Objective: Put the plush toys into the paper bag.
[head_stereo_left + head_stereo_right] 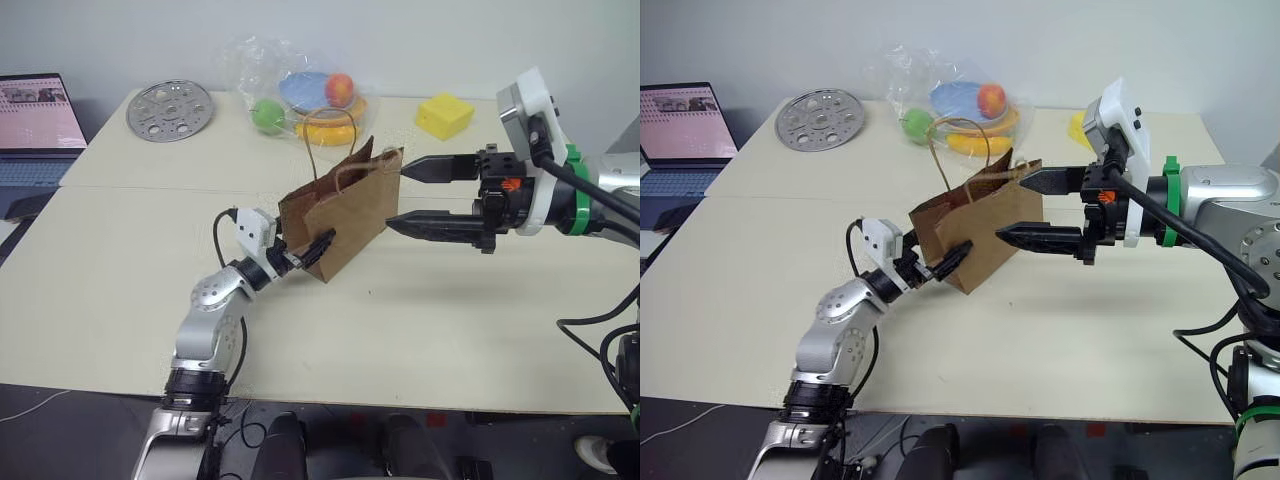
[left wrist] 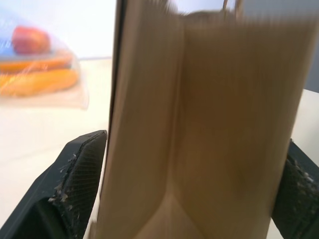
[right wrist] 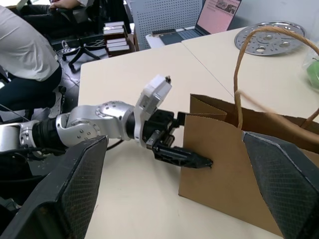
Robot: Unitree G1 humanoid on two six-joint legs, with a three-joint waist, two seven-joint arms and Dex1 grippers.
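Observation:
The brown paper bag (image 1: 350, 215) stands upright mid-table, mouth up, one loop handle raised. My left gripper (image 1: 310, 252) is low at the bag's near left corner. It is open, and its fingers (image 2: 82, 174) straddle the bag's narrow end (image 2: 199, 124). From the right, my right gripper (image 1: 396, 197) points level at the bag's upper edge. It is open and holds nothing; one finger is by the rim and the other is in front of the bag's face. The right wrist view shows the left gripper (image 3: 192, 160) against the bag's corner. The plush toys are out of view.
At the table's far side lie a clear plastic bag of glossy fruit (image 1: 305, 95), a yellow block (image 1: 444, 115) and a perforated metal disc (image 1: 170, 110). A laptop (image 1: 35, 125) sits far left. A seated person (image 3: 25, 55) is beyond the table.

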